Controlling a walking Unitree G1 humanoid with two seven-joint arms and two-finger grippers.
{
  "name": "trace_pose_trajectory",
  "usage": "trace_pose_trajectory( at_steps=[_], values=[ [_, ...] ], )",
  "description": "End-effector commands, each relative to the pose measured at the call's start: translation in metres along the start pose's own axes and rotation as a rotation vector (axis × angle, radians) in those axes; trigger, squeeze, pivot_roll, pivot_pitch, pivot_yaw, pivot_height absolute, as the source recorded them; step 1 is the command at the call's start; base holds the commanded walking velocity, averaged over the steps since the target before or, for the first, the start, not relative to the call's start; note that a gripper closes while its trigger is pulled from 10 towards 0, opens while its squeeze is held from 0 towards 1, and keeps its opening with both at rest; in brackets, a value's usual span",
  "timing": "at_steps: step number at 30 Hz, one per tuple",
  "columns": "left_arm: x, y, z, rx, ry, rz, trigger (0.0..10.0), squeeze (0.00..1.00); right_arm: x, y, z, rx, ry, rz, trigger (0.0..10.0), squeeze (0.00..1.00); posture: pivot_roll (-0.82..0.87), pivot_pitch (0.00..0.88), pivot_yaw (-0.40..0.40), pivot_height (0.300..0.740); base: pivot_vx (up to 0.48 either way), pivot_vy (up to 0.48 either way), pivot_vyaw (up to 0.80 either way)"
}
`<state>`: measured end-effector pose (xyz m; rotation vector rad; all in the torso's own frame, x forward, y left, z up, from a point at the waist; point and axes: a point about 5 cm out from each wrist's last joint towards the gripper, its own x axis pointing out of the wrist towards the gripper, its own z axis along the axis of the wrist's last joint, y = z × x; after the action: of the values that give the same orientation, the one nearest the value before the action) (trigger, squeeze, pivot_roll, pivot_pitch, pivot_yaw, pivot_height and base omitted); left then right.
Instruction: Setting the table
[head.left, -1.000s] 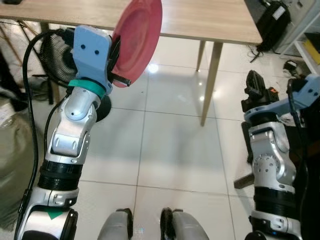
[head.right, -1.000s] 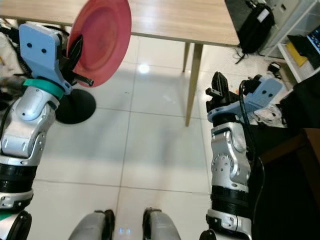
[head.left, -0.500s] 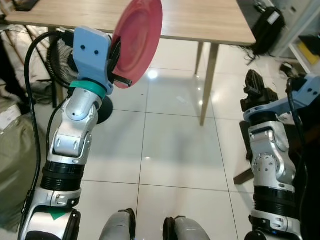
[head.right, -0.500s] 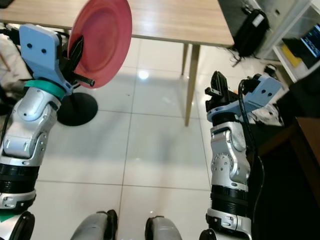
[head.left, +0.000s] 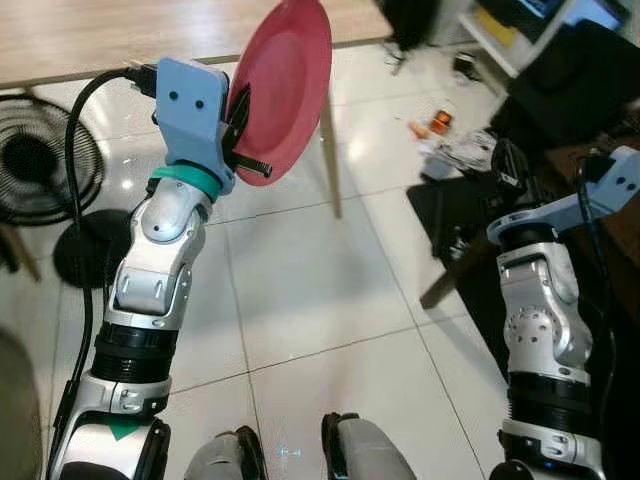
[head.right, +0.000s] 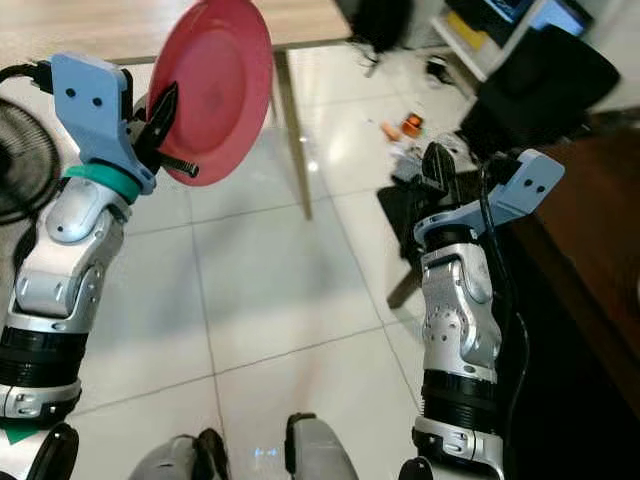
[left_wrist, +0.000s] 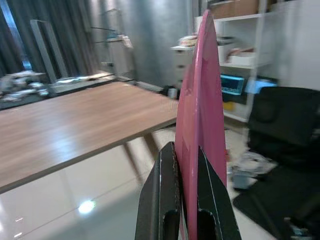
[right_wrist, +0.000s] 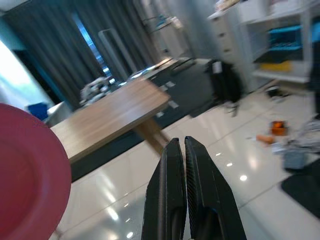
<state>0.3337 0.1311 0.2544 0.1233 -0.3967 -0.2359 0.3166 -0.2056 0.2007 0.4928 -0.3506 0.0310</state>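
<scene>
A round red plate (head.left: 285, 85) stands on edge in the air, with my left gripper (head.left: 240, 130) shut on its lower rim. In the left wrist view the two black fingers (left_wrist: 162, 200) pinch the plate (left_wrist: 200, 100) edge-on. The wooden table (head.left: 90, 40) lies ahead to the left, its light top beyond and behind the plate. My right gripper (head.right: 436, 168) is raised at my right side, shut and holding nothing, its fingers (right_wrist: 172, 170) pressed together. The plate (right_wrist: 25, 175) also fills one corner of the right wrist view.
A black floor fan (head.left: 35, 165) stands under the table at the left. One table leg (head.left: 330, 160) comes down to the tiles ahead. A black office chair (head.left: 570, 90), floor clutter (head.left: 445, 150) and a dark wooden piece of furniture (head.right: 590, 260) crowd the right side.
The whole view has swung to the right: the table has slid to the upper left, and the chair and clutter have come in. The plate stays held the same way.
</scene>
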Motion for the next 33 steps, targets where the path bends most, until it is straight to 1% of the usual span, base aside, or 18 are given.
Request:
trace_pose_trajectory(
  at_steps=[1,6,10,11,13,14,16,17,18,20,21,22,26,29,30,31,32,33],
  values=[
    [-0.001,-0.002,-0.001,-0.004,0.01,-0.009,10.0,0.0,-0.003,-0.003,-0.002,0.009,0.009,-0.015,10.0,0.0,0.06,0.049,0.009,0.74,0.0,0.0,-0.8],
    [0.0,0.002,-0.007,0.012,0.077,0.032,10.0,0.0,-0.003,-0.002,-0.003,0.012,0.011,-0.016,10.0,0.0,0.06,0.051,0.011,0.74,0.0,0.0,-0.8],
    [0.0,0.002,-0.007,0.018,0.079,0.036,10.0,0.0,-0.003,-0.002,-0.004,0.012,0.012,-0.017,10.0,0.0,0.06,0.051,0.011,0.74,0.0,0.0,-0.8],
    [-0.002,0.005,-0.008,0.003,0.097,0.085,10.0,0.0,-0.004,-0.002,-0.004,0.012,0.013,-0.017,10.0,0.0,0.06,0.053,0.011,0.74,0.0,0.0,-0.8],
    [-0.002,0.005,-0.008,0.003,0.097,0.085,10.0,0.0,-0.004,-0.002,-0.004,0.012,0.013,-0.017,10.0,0.0,0.06,0.053,0.011,0.74,0.0,0.0,-0.8],
    [-0.006,0.007,-0.01,-0.037,0.135,0.12,10.0,0.0,-0.004,-0.002,-0.004,0.013,0.014,-0.016,10.0,0.0,0.06,0.054,0.009,0.74,0.0,0.0,-0.8],
    [-0.007,0.007,-0.011,-0.04,0.15,0.118,10.0,0.0,-0.004,-0.003,-0.004,0.013,0.015,-0.016,10.0,0.0,0.06,0.055,0.009,0.74,0.0,0.0,-0.8],
    [-0.008,0.005,-0.009,-0.008,0.153,0.104,10.0,0.0,-0.003,-0.002,-0.004,0.013,0.015,-0.015,10.0,0.0,0.07,0.055,0.008,0.74,0.0,0.0,-0.8],
    [-0.008,0.005,-0.009,-0.008,0.153,0.104,10.0,0.0,-0.003,-0.002,-0.004,0.013,0.015,-0.015,10.0,0.0,0.07,0.055,0.008,0.74,0.0,0.0,-0.8],
    [-0.009,0.003,-0.002,0.152,0.133,0.049,10.0,0.0,-0.002,-0.002,-0.004,0.012,0.016,-0.012,10.0,0.0,0.07,0.054,0.005,0.74,0.0,0.0,-0.8],
    [-0.01,0.003,0.0,0.2,0.125,0.03,10.0,0.0,-0.002,-0.001,-0.004,0.013,0.016,-0.011,10.0,0.0,0.07,0.054,0.005,0.74,0.0,0.0,-0.8],
    [-0.01,0.003,0.002,0.23,0.114,0.014,10.0,0.0,-0.001,-0.001,-0.004,0.013,0.016,-0.009,10.0,0.0,0.07,0.054,0.005,0.74,0.0,0.0,-0.8],
    [-0.009,0.004,0.008,0.274,0.086,-0.027,10.0,0.0,0.0,0.0,-0.004,0.013,0.015,-0.006,10.0,0.0,0.07,0.052,0.006,0.74,0.0,0.0,-0.8],
    [-0.009,0.005,0.009,0.251,0.089,-0.037,10.0,0.0,0.0,0.0,-0.004,0.013,0.014,-0.006,10.0,0.0,0.07,0.052,0.009,0.74,0.0,0.0,-0.8],
    [-0.01,0.006,0.008,0.189,0.112,-0.039,10.0,0.0,0.0,0.0,-0.004,0.013,0.014,-0.006,10.0,0.0,0.07,0.051,0.009,0.74,0.0,0.0,-0.8],
    [-0.012,0.006,0.004,0.107,0.163,-0.021,10.0,0.0,-0.001,0.0,-0.004,0.012,0.013,-0.007,10.0,0.0,0.07,0.052,0.011,0.74,0.0,0.0,-0.8],
    [-0.014,0.003,-0.001,0.057,0.204,-0.023,10.0,0.0,-0.001,0.0,-0.004,0.011,0.013,-0.008,10.0,0.0,0.07,0.054,0.011,0.74,0.0,0.0,-0.8],
    [-0.014,0.003,-0.001,0.057,0.204,-0.023,10.0,0.0,-0.001,0.0,-0.004,0.011,0.013,-0.008,10.0,0.0,0.07,0.054,0.011,0.74,0.0,0.0,-0.8]
  ],
)
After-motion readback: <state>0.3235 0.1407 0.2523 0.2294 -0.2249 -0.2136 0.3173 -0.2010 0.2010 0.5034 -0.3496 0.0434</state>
